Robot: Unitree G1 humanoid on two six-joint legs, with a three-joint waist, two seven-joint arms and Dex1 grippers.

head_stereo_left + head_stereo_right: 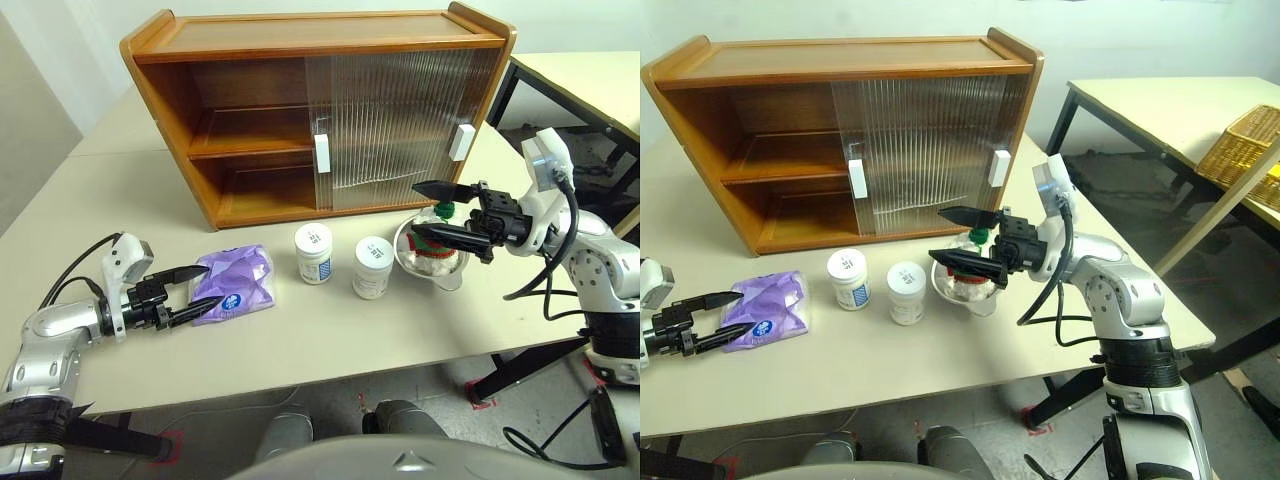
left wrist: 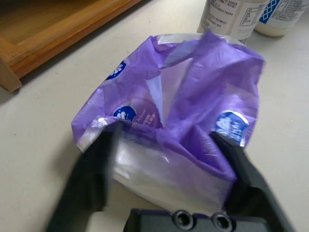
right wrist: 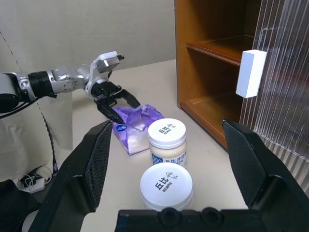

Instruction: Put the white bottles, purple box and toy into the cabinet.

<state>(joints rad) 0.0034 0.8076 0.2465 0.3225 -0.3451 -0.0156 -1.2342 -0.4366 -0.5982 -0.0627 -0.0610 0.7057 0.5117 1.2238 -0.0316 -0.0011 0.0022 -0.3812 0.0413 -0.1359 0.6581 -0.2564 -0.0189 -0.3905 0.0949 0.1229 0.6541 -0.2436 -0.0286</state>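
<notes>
The purple box [image 1: 240,280] lies crumpled on the table at the left. My left gripper [image 1: 205,290] is open, its fingers on either side of the pack's near end [image 2: 193,96]. Two white bottles [image 1: 314,252] [image 1: 372,266] stand upright side by side to the right of the pack. The toy [image 1: 435,262] sits in a steel bowl [image 1: 403,250] further right. My right gripper [image 1: 413,207] hangs open just above the bowl, pointing left, with nothing held. The cabinet [image 1: 300,45] stands behind; its left half is open and both shelves there are bare.
The ribbed sliding doors [image 1: 400,120] with white handles cover the cabinet's right half. A second table [image 1: 590,80] stands at the back right, with a wicker basket [image 1: 1245,145] on it. The table's front edge [image 1: 300,385] runs close below the objects.
</notes>
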